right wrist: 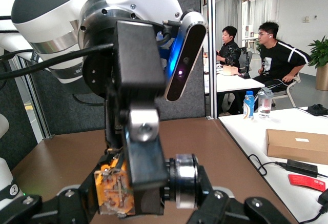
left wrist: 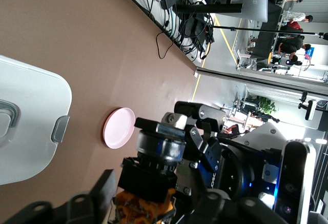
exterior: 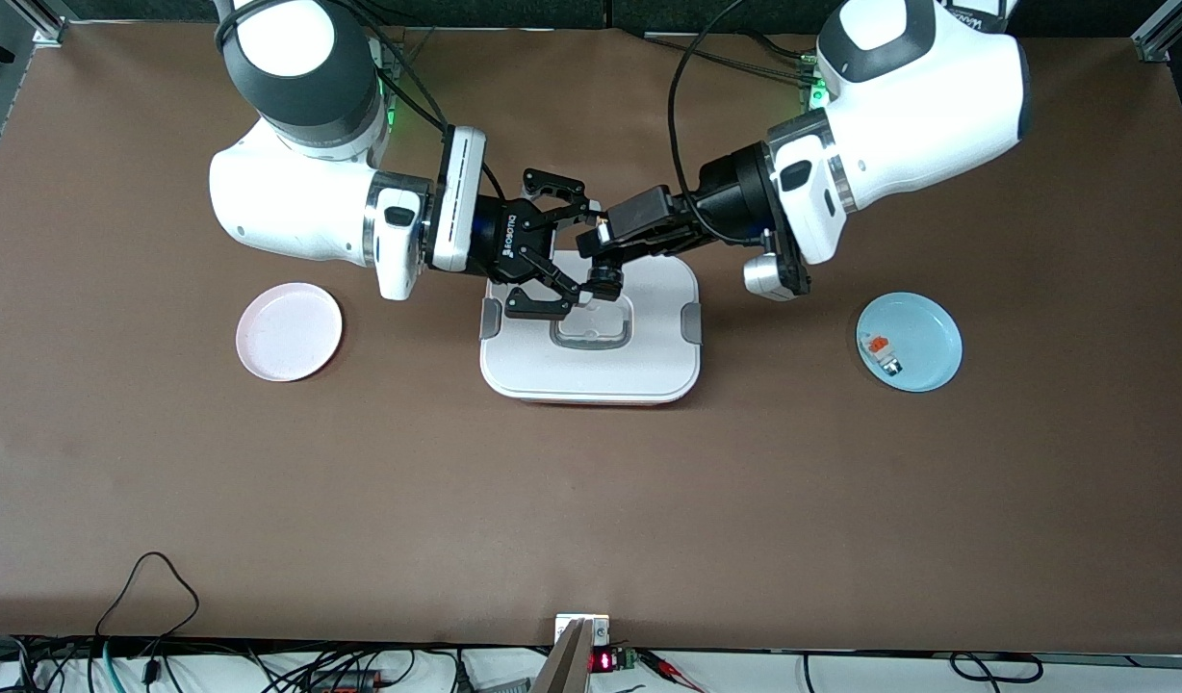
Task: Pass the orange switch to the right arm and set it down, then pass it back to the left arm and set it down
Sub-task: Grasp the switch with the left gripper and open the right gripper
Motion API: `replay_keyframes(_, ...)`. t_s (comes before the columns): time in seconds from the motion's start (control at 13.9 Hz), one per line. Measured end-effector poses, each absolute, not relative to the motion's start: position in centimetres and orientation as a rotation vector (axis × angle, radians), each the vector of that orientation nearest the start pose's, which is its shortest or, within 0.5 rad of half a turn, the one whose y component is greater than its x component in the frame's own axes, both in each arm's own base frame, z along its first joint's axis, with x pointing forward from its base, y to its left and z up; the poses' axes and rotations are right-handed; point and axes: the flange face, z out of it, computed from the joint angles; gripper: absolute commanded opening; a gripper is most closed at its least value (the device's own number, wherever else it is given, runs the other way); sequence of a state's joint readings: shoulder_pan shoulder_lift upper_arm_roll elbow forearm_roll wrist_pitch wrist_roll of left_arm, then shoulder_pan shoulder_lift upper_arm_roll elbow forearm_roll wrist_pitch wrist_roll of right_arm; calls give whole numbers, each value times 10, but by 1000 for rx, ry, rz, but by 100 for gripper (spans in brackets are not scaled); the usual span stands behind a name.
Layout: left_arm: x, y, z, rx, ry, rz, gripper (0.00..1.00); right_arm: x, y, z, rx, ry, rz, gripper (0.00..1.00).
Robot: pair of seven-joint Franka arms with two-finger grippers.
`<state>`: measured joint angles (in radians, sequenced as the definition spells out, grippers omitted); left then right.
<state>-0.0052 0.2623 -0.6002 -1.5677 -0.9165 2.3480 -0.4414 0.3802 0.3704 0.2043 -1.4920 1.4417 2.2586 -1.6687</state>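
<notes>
The orange switch (exterior: 604,276) hangs in the air over the box (exterior: 591,371), near the box's edge closest to the robots' bases. It is black with an orange end (right wrist: 114,185) and a dark cylindrical end. My right gripper (exterior: 583,248) spans it lengthwise, one finger on the orange end and one on the cylinder, and is shut on it. My left gripper (exterior: 599,252) comes in from the left arm's end, and its finger (right wrist: 143,147) lies flat on the switch's black body (left wrist: 148,175); it is still closing on it. The box's lid (left wrist: 25,126) lies below.
A pink plate (exterior: 289,331) sits toward the right arm's end. A blue plate (exterior: 928,327) toward the left arm's end carries a small white-grey piece with an orange top (exterior: 880,353). Brown tabletop surrounds the box. Cables run along the table's near edge.
</notes>
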Motion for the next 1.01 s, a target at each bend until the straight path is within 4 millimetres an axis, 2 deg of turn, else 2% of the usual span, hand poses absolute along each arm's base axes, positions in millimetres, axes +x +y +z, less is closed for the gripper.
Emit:
replay_keyframes(0.29,575,-354,583,2039,392,-37,22,592,394,531,-1470,-1245,-1080,27)
replay_keyframes(0.43,575,-354,583,2038,392,-36,20,592,394,532,-1470,-1245,-1080,28)
replay_keyframes(0.5,575,-354,583,2038,392,-36,19,592,394,532,-1470,-1245,-1080,32)
replay_keyframes(0.58,575,-354,583,2038,392,-36,19,592,394,532,-1470,-1245,-1080,57)
replay_keyframes(0.65,575,-354,583,2038,392,-36,19,592,394,532,-1470,-1245,-1080,100)
replay_keyframes(1.01,576,-353,583,2038,396,-35,19,592,395,531,-1470,-1246,-1079,100)
